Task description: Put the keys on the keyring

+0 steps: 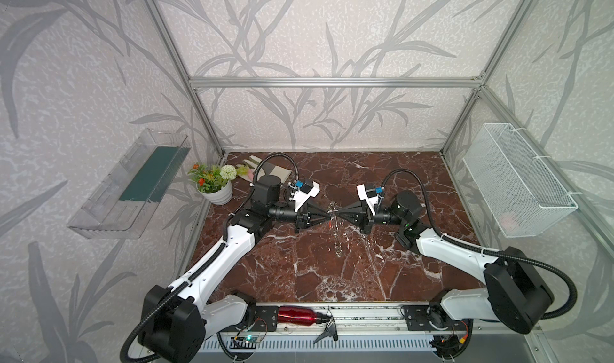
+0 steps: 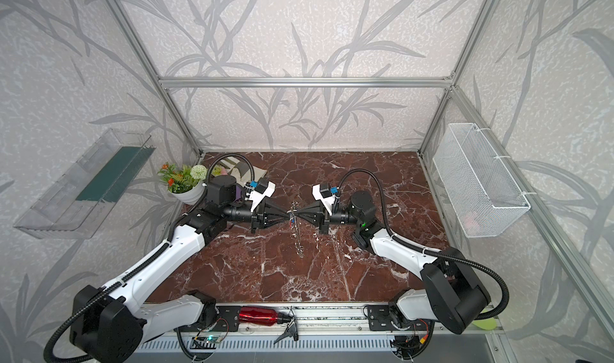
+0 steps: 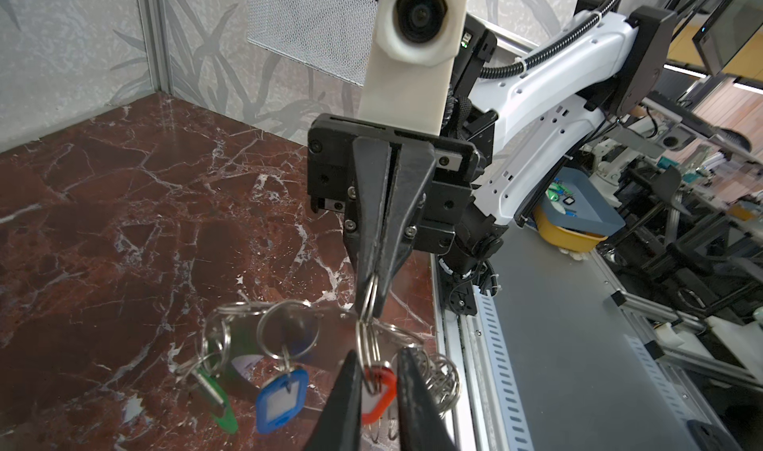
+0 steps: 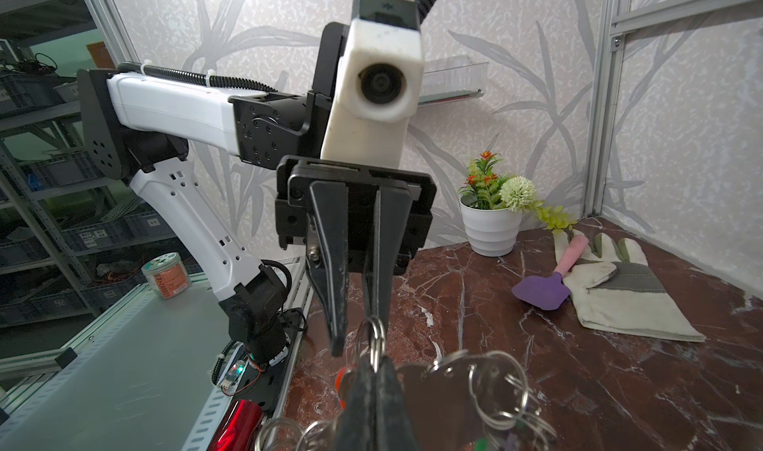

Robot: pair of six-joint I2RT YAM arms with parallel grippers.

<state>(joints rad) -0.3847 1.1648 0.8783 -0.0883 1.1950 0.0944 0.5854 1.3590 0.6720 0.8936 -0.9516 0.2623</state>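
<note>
Grey, flat, crescent-shaped keyring [image 3: 247, 337]

Top views: stereo pair set high over the front edge, looking down and toward the back wall [image 1: 332, 118], distant enough to hold the whole table [image 1: 332, 271]; fields almost identical. Left wrist view: close behind the left pincer [image 3: 380, 352], facing across the table at the right pincer [image 3: 369, 304]. Right wrist view: the mirror of it, facing opposite; both share the keyring [image 3: 247, 337] between the two pincers.
</note>
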